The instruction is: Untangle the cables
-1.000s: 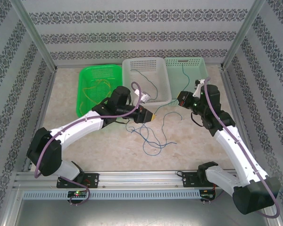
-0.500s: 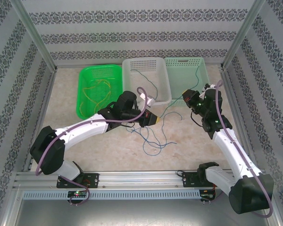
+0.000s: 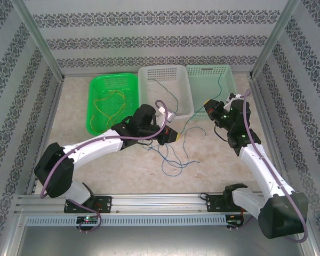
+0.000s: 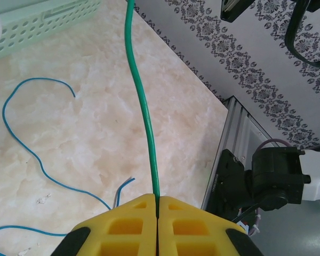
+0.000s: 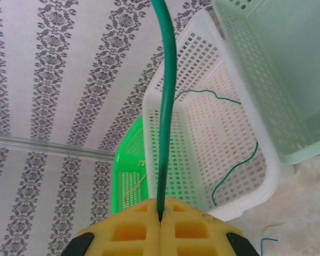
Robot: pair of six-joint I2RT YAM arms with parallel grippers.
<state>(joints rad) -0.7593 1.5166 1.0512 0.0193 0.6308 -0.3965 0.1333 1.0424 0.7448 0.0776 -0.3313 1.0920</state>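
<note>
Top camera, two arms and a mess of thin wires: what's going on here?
Two robot arms are sorting out tangled cables. The left pincer is shut on a green cable above the table. The right pincer, near the baskets, also grips a green strand; I cannot tell whether it is the same one. Blue cables lie loose on the table, and a yellow cable sits in the bright green basket.

A lab robot cell: aluminium posts point(image 3: 40, 40) and patterned wall panels point(image 3: 149, 42) enclose a marble-look worktop point(image 3: 122, 170), with two arms point(image 3: 96, 143) bolted on a rail point(image 3: 160, 202).
</note>
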